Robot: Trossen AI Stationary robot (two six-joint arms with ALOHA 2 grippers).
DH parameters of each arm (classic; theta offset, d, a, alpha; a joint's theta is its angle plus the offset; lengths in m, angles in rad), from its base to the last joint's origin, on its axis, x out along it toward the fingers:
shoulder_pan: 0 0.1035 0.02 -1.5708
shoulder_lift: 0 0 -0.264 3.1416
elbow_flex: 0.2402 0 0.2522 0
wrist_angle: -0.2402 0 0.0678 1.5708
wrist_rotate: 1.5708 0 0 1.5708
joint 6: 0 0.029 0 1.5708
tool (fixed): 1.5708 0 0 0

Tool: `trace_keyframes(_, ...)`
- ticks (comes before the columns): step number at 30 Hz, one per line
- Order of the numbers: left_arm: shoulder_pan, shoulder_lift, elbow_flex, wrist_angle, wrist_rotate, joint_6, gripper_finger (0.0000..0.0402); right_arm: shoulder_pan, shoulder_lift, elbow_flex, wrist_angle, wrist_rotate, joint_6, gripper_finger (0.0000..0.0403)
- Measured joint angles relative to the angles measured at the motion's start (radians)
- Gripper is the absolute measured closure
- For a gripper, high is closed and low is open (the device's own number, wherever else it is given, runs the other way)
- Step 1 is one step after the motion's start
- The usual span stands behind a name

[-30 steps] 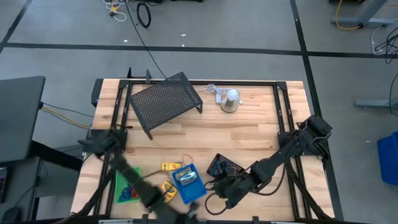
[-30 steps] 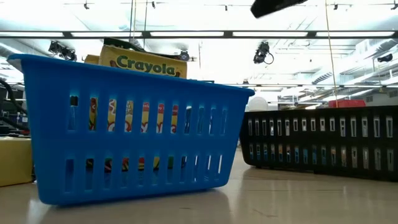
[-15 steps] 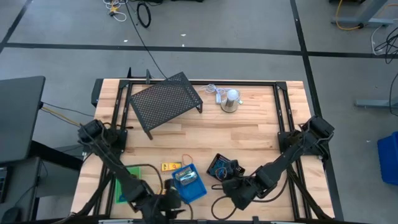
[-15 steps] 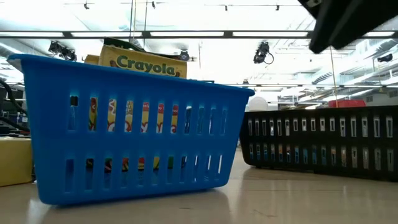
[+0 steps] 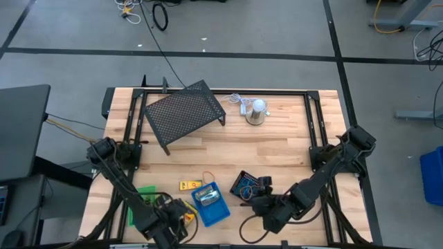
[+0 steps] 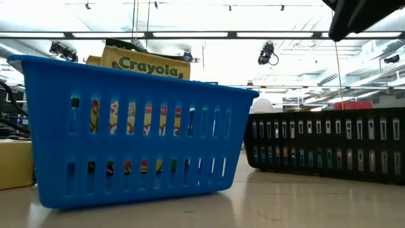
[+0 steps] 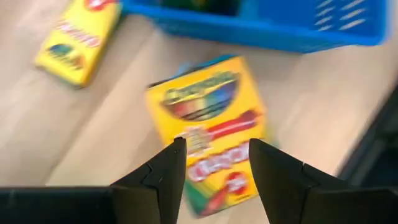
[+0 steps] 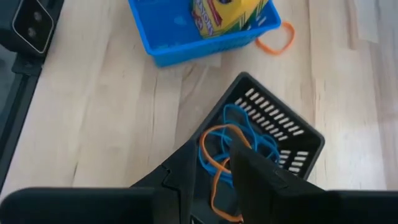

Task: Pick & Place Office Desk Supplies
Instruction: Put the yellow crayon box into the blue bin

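Mesh rack, silver dome

lighting's bright and even from overhead, with those long ceiling strips glaring white in the low view and barely any hard shadows on the table. left wrist view is smeared with motion blur, so the crayon box print is mushy. right wrist view is crisp, apart from the soft near fingers.

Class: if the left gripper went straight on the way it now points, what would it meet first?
Most likely the crayon box lying on the table just ahead of the open left gripper; how far off it lies is unclear.
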Motion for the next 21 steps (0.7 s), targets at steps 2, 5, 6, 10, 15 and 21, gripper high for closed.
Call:
trace_keyframes(2,0.005,0.0,0.0,-0.049,0.013,-0.02,0.0219,0.0,0.0,0.0,-0.011,-0.007,0.008,0.0295)
trace_keyframes(5,0.026,0.0,0.0,-0.067,0.028,-0.01,0.0209,-0.001,0.0,0.0,-0.023,-0.025,0.004,0.0295)
trace_keyframes(6,0.035,0.0,0.0,-0.057,0.042,0.01,0.0202,0.0,0.0,0.0,-0.024,-0.036,0.002,0.0295)
trace_keyframes(10,0.072,0.0,0.0,-0.009,0.121,0.076,0.0161,-0.002,0.0,0.0,-0.044,-0.07,-0.008,0.0295)
trace_keyframes(15,0.092,0.0,0.0,-0.035,0.148,0.066,0.011,-0.002,0.0,0.0,-0.086,-0.074,-0.005,0.0295)
trace_keyframes(21,0.096,0.005,-0.011,-0.054,0.135,0.006,0.0102,-0.002,0.0,0.0,-0.108,-0.075,-0.021,0.0295)
